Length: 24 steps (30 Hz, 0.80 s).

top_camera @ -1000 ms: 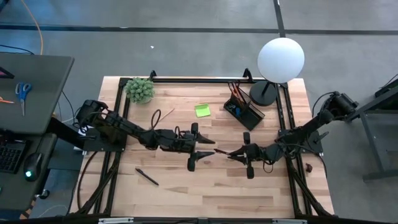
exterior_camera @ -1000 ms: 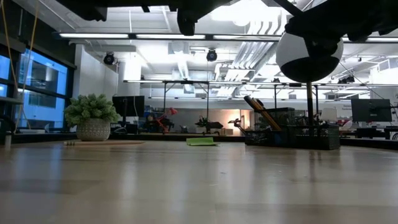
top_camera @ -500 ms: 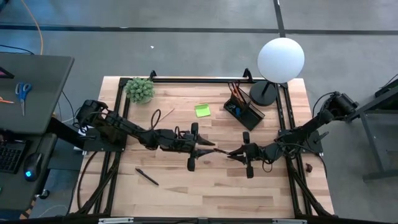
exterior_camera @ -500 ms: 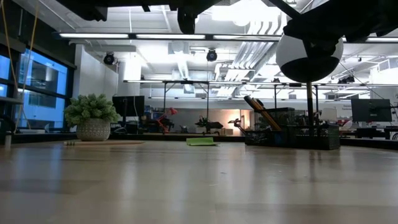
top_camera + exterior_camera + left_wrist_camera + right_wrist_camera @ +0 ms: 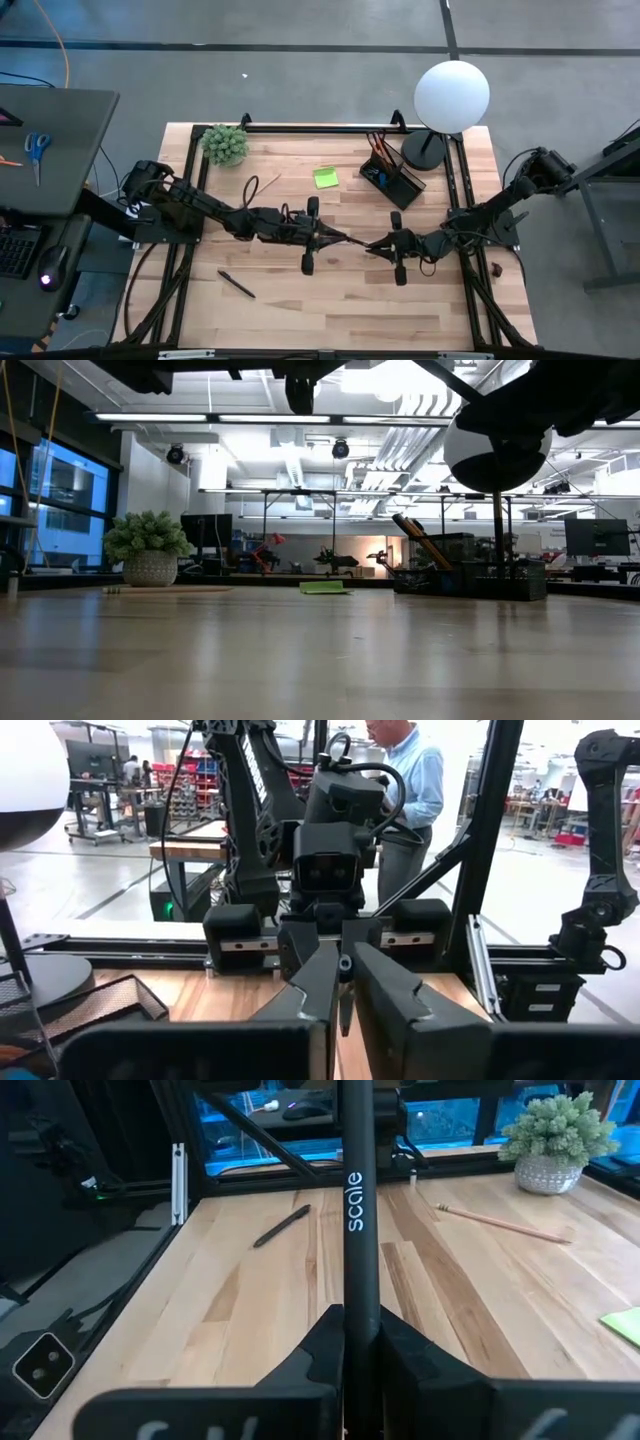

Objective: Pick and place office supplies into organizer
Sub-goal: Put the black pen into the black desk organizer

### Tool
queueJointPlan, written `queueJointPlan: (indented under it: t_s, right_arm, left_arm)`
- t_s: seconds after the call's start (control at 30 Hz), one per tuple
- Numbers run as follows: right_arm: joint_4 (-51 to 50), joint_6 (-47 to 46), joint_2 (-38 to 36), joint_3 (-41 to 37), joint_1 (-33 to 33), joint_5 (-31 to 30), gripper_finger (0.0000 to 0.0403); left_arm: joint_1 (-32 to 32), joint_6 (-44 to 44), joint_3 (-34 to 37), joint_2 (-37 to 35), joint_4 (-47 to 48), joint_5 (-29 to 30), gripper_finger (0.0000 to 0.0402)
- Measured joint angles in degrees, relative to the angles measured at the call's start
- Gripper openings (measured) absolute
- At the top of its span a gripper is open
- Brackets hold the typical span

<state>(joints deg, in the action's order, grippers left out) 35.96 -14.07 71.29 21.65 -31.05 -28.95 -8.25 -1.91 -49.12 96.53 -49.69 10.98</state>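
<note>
A black pen (image 5: 355,241) marked "scale" (image 5: 355,1200) hangs aslant, its left end higher, over the middle of the table, between my two grippers, which face each other. My left gripper (image 5: 338,238) is shut on the pen's left end and my right gripper (image 5: 372,246) on its right end. The black organizer (image 5: 392,178) stands at the far right with pencils sticking up out of it. On the table lie a lime-green sticky-note pad (image 5: 325,177), a second black pen (image 5: 237,284) and a pencil (image 5: 503,1223). My left gripper pinches the pen's left end (image 5: 343,982) between its two fingers. The fingers come level from the table's left and lie along the pen. The pen is clear of the table. My right gripper pinches the pen's right end (image 5: 360,1305) between its two fingers, level from the table's right. The pen runs straight on past the fingertips toward the left gripper, clear of the table.
A white globe lamp (image 5: 450,95) stands behind the organizer, and a small potted plant (image 5: 225,144) at the far left corner. A person (image 5: 410,790) stands beyond the table's right side. Bare wood lies along the near edge (image 5: 330,315).
My left gripper's fingers, open around the pen's left end a second ago, have shut on it. The pen has stayed aslant and in place between the two grippers.
</note>
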Motion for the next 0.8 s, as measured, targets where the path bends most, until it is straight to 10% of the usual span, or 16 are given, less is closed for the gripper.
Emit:
queueJointPlan:
  t_s: [0.8]
  right_arm:
    - [-0.2,-1.4,0.0,0.0,2.2,-0.7,0.0086]
  left_arm:
    - [0.0,0.2,0.0,0.0,4.4,0.1,0.0001]
